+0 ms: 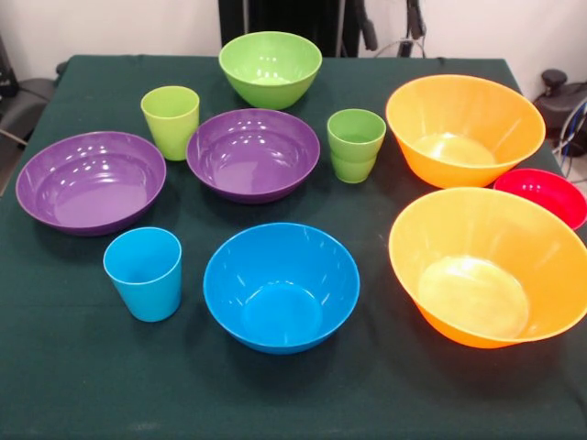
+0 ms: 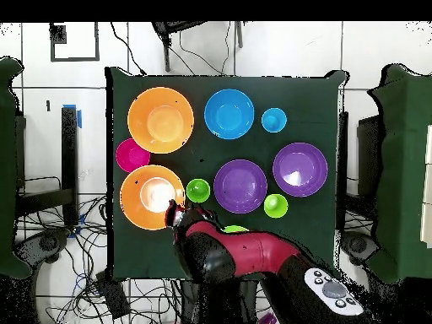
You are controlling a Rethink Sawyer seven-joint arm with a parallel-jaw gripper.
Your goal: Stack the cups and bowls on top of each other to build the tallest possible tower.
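All pieces stand apart on the dark green cloth, with nothing nested. Two orange bowls [image 1: 463, 128] [image 1: 486, 266] are on the right, and the small red bowl [image 1: 546, 194] sits between them at the edge. Two purple bowls [image 1: 90, 181] [image 1: 253, 153] are at the left and middle. The blue bowl [image 1: 281, 286] is in front and the green bowl [image 1: 270, 67] at the back. The sky blue cup [image 1: 144, 273], yellow-green cup [image 1: 171, 120] and ridged green cup [image 1: 356, 145] stand upright. In the overhead view, my gripper [image 2: 175, 211] hovers at the rim of the orange bowl [image 2: 152, 197] nearest the robot.
The red and black arm [image 2: 245, 253] reaches in over the table's robot-side edge and covers most of the green bowl [image 2: 236, 229] in the overhead view. Cables and chairs surround the table.
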